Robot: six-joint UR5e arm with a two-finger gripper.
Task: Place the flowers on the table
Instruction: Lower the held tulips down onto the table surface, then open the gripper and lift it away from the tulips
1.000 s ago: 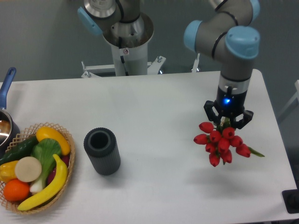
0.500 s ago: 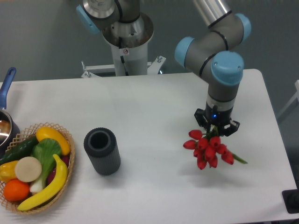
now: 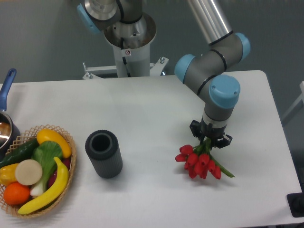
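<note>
At about 8 o'clock, nearest to me, I see a wicker basket (image 3: 66, 178) with fruit and vegetables. A dark ribbed vase (image 3: 103, 154) stands upright just beside it, toward the centre. At about 4 o'clock the flowers (image 3: 198, 162) lie low on the white worktop (image 3: 152, 109), red heads pointing to 7 o'clock. Directly above them the jaws (image 3: 209, 141) are clenched on the green stems. At 9 o'clock a pot with a blue handle (image 3: 6, 87) shows at the edge.
</note>
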